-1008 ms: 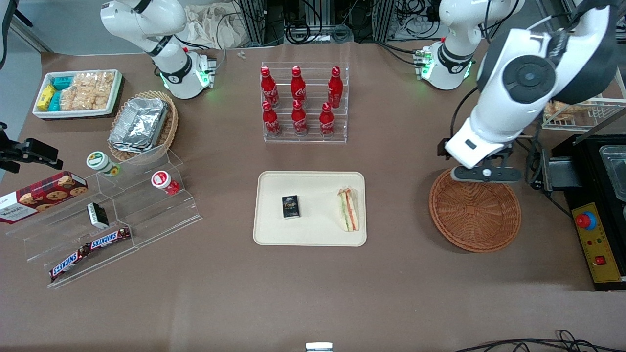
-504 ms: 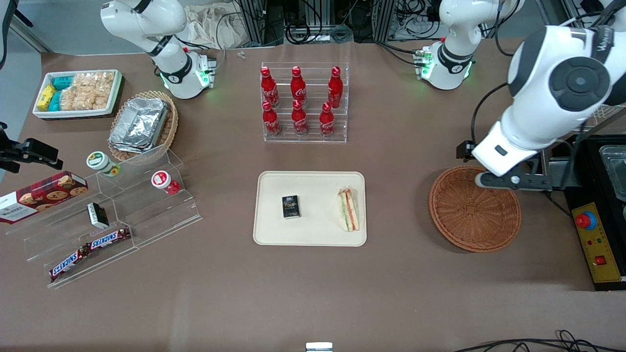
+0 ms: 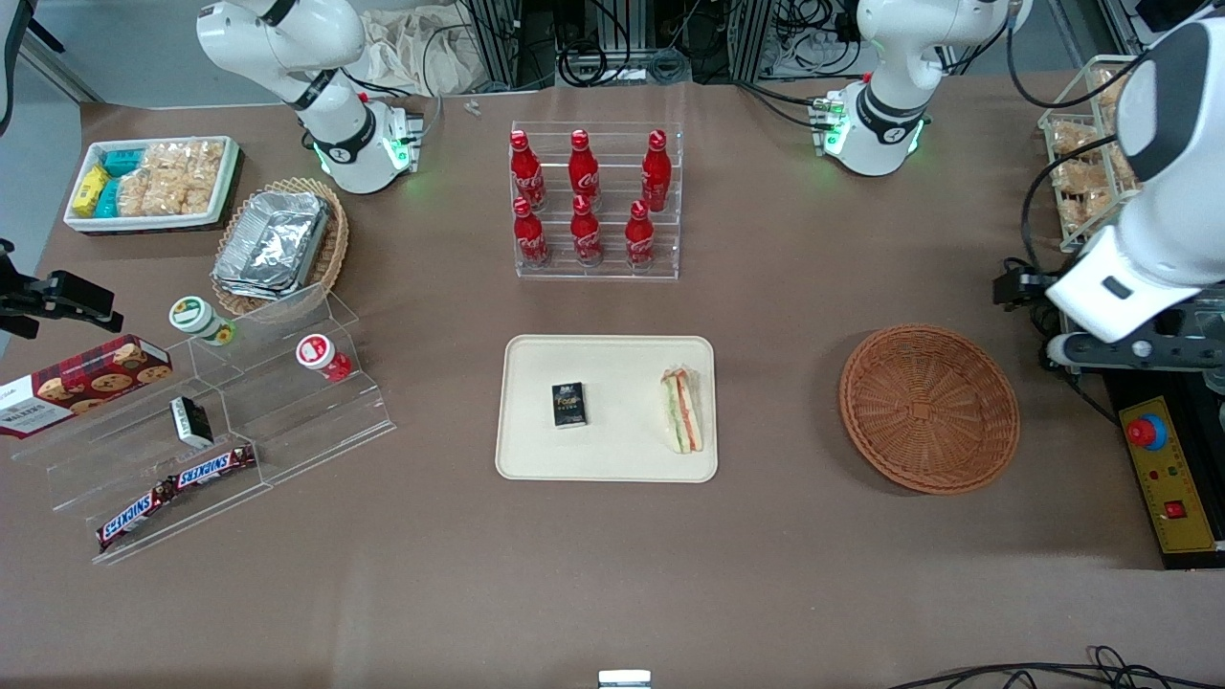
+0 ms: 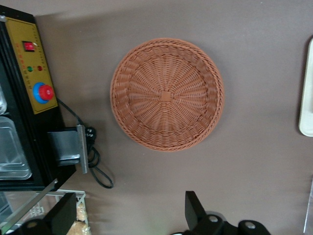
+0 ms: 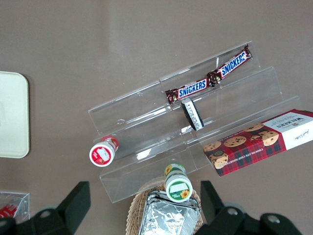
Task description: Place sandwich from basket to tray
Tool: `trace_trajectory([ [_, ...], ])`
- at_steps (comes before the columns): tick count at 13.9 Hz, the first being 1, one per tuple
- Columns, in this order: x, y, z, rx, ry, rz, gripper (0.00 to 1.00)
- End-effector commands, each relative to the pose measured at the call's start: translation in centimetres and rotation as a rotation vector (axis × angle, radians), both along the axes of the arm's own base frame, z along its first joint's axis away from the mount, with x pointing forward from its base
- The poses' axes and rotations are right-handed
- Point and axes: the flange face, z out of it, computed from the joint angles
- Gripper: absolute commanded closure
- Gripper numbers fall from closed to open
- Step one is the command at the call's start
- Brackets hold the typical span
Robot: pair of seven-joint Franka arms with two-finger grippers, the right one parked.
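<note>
Well apart from the gripper (image 4: 128,215) lies the sandwich (image 3: 681,411), resting on the tray (image 3: 612,359) toward the parked arm's end of the table from it. The gripper hangs in the air near the black control box (image 3: 1163,474) at the working arm's end, with its two fingers (image 4: 66,215) spread wide and nothing between them. Between the gripper and the tray sits the basket (image 3: 928,407), round, reddish-brown and with nothing in it; it stands clear of the gripper, and in the left wrist view its whole weave shows (image 4: 167,94).

By count: one sandwich and one small dark box (image 3: 567,404) share the tray, the box lying farther from the gripper than the sandwich. Six red cola bottles (image 3: 584,196) stand in a clear rack, three on each of two tiers, farther from the front camera than the tray. Toward the parked arm's end, a clear stepped stand (image 3: 225,421) carries two Snickers bars (image 3: 177,488) and two round cups (image 3: 258,335).
</note>
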Motion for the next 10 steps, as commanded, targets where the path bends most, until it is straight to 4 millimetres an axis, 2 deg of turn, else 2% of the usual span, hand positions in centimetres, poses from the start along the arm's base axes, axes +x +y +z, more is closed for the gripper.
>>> trace_trajectory([
  [1, 0.0, -1.2, -0.2, 0.005, 0.025, -0.016, 0.00],
  [4, -1.1, -1.2, 0.6, 0.005, -0.030, -0.003, 0.00],
  [6, -1.3, 0.1, 0.4, -0.001, -0.043, 0.024, 0.00],
  [10, -1.6, 1.0, 0.3, -0.014, -0.042, 0.040, 0.00],
])
